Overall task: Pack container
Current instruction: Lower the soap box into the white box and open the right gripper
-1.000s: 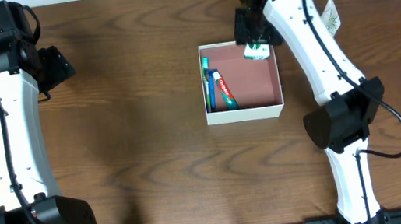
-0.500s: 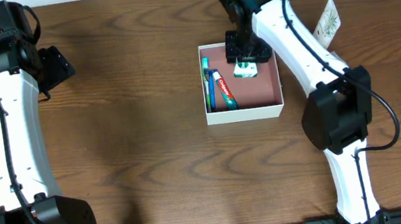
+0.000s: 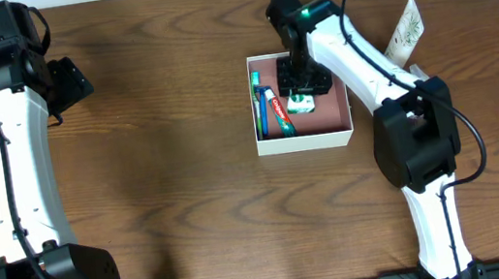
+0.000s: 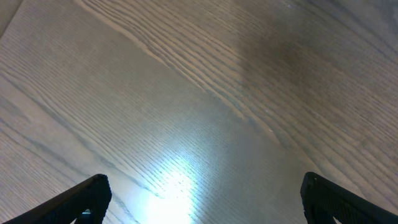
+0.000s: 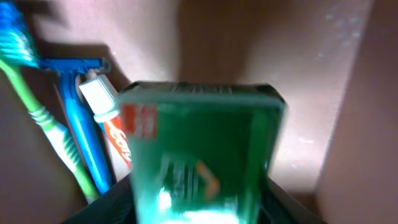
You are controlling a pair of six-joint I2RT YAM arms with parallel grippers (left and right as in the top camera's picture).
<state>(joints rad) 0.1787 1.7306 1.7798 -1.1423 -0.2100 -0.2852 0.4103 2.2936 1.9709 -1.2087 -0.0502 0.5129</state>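
While it was clamped flat-sided in the right gripper (image 3: pixel 301 99) over the container (image 3: pixel 306 143), the green box (image 5: pixel 202 155) was judged light and rigid; the left gripper (image 4: pixel 202 199) was seen spread, empty.

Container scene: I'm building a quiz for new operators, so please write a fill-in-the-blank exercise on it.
The right gripper holds a small ___ box over the container.
A toothbrush, a razor and a toothpaste tube lie along the container wall nearest the ___ arm.
The toothpaste tube has a ___ cap.
The left gripper, holding nothing, stands ___.
Missing words: green; left; white; open.
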